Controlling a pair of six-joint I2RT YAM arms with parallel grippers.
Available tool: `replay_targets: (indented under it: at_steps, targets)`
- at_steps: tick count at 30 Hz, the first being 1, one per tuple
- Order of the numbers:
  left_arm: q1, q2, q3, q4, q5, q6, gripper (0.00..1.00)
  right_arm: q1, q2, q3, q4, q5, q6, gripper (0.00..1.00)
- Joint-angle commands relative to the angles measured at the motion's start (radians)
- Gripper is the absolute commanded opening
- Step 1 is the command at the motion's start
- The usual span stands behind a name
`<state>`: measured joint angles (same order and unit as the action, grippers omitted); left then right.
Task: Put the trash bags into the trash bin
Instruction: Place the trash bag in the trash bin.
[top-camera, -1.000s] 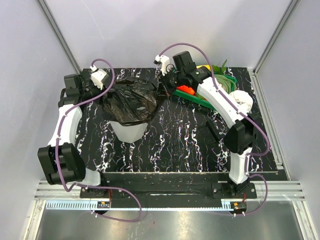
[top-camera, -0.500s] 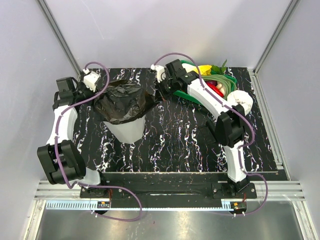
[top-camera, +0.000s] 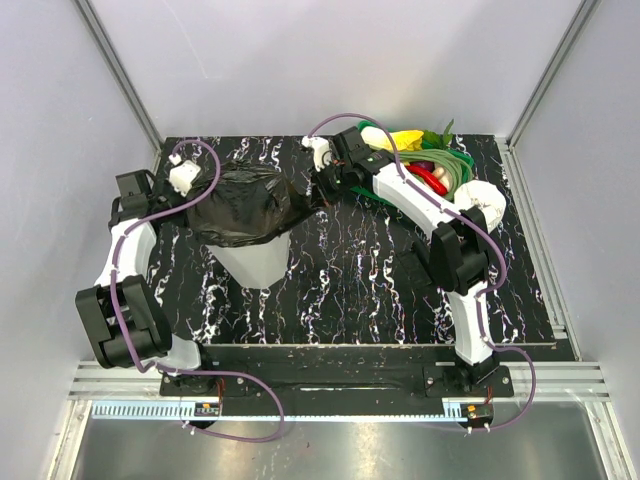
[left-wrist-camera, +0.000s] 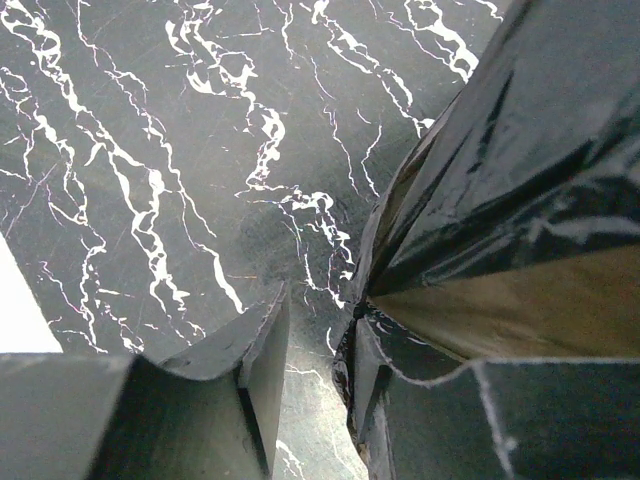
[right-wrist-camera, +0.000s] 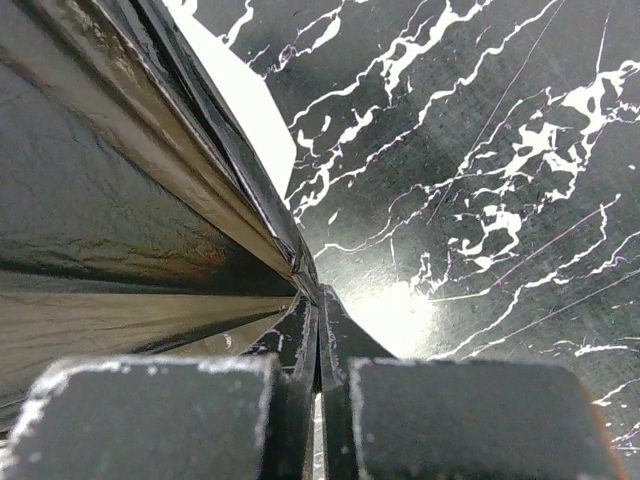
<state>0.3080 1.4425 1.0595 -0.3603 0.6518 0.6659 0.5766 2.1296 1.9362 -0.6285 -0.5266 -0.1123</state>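
Observation:
A black trash bag (top-camera: 245, 203) is stretched taut above the mouth of the white trash bin (top-camera: 258, 262), which stands at the table's left middle. At the bag's right end, my right gripper (top-camera: 322, 192) is shut on the film, and the film's edge (right-wrist-camera: 120, 200) runs straight into the closed jaws (right-wrist-camera: 318, 292). A corner of the bin (right-wrist-camera: 245, 100) shows behind it. My left gripper (left-wrist-camera: 318, 305) sits at the bag's left end with its jaws apart and the table visible between them. The bag (left-wrist-camera: 520, 180) drapes over its right finger (left-wrist-camera: 375, 400).
A green tray (top-camera: 462, 160) of vegetables stands at the back right, behind the right arm, with a white round object (top-camera: 487, 200) beside it. The black marbled table (top-camera: 360, 270) lies under the bin. Grey walls close in on both sides.
The spread bag has been lowered over the bin. The right gripper has moved down. The left jaws have narrowed.

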Motion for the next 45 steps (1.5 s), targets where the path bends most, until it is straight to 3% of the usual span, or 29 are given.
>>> replay_targets:
  at_steps: [1, 13, 16, 17, 18, 22, 26, 28, 38, 42, 45]
  targets:
    - [0.013, -0.014, -0.023, 0.053, 0.034, 0.047, 0.34, 0.012, -0.017, -0.026, 0.053, 0.057, -0.03, 0.0]
    - [0.025, -0.068, 0.003, 0.055, 0.06, 0.02, 0.56, 0.019, -0.06, -0.019, 0.043, 0.07, -0.059, 0.01]
    - [0.032, -0.076, 0.033, 0.018, 0.078, 0.011, 0.64, 0.02, -0.069, 0.007, 0.013, 0.062, -0.064, 0.11]
    - [0.037, -0.082, 0.045, 0.009, 0.086, 0.002, 0.64, 0.02, -0.08, 0.01, 0.012, 0.06, -0.066, 0.23]
    - [0.042, -0.091, 0.054, 0.001, 0.094, -0.005, 0.65, 0.022, -0.089, 0.01, 0.009, 0.056, -0.07, 0.27]
    - [0.043, -0.122, 0.097, -0.009, 0.08, -0.057, 0.69, 0.025, -0.109, 0.061, -0.023, 0.057, -0.078, 0.37]
    - [0.045, -0.129, 0.135, -0.009, 0.054, -0.091, 0.82, 0.026, -0.092, 0.162, -0.079, 0.051, -0.078, 0.56]
    - [0.045, -0.129, 0.142, 0.004, 0.042, -0.114, 0.98, 0.026, -0.082, 0.202, -0.106, 0.047, -0.078, 0.62]
    - [0.049, -0.137, 0.191, 0.043, -0.056, -0.224, 0.99, 0.026, -0.045, 0.449, -0.278, 0.046, -0.122, 0.64]
    - [0.049, -0.134, 0.186, 0.021, -0.058, -0.226, 0.99, 0.026, -0.079, 0.477, -0.368, 0.039, -0.206, 0.65]
    - [0.049, -0.145, 0.157, 0.003, -0.038, -0.218, 0.99, 0.028, -0.1, 0.501, -0.485, -0.05, -0.295, 0.65]
